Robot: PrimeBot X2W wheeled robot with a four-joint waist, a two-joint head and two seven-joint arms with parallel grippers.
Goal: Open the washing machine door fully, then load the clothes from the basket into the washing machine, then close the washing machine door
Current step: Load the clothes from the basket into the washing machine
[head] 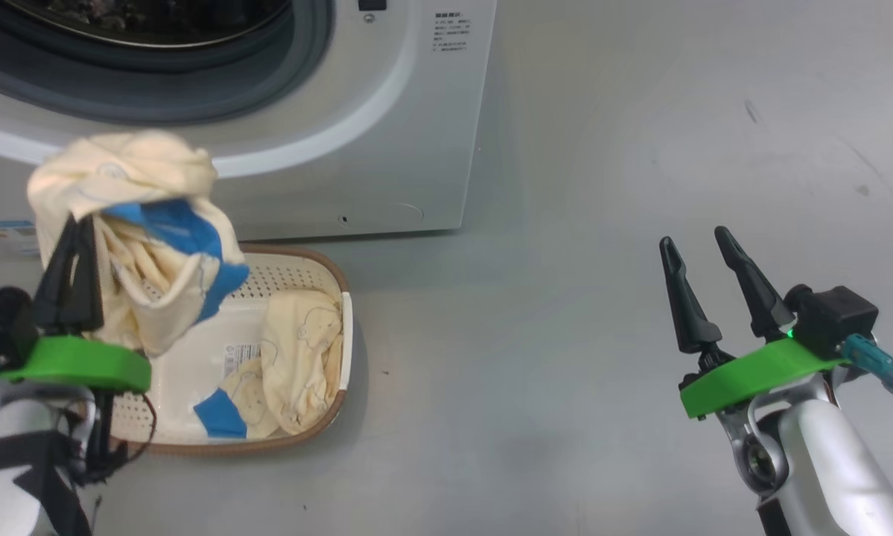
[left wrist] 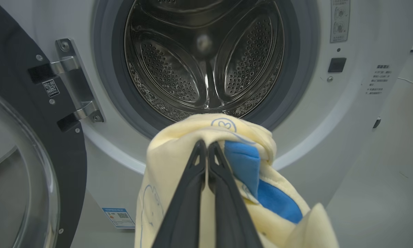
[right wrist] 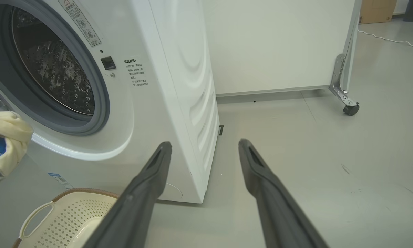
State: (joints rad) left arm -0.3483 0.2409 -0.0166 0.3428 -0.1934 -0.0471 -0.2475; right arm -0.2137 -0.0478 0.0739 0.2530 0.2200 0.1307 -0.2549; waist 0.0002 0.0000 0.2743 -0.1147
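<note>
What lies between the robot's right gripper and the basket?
The stretch is bare: in the head view, plain grey floor separates the open right gripper from the basket.

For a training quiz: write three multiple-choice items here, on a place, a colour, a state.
1. The basket stands: A) on the floor before the washing machine; B) on a shelf; C) on a chair.
2. Patches on the clothes in the left claw: A) red; B) blue; C) green.
3. The right claw is: A) open, empty; B) shut on cloth; C) shut on a handle.
Answers: A, grey floor lies under it; B, blue shows amid pale yellow; A, its jaws stand apart, nothing between.
</note>
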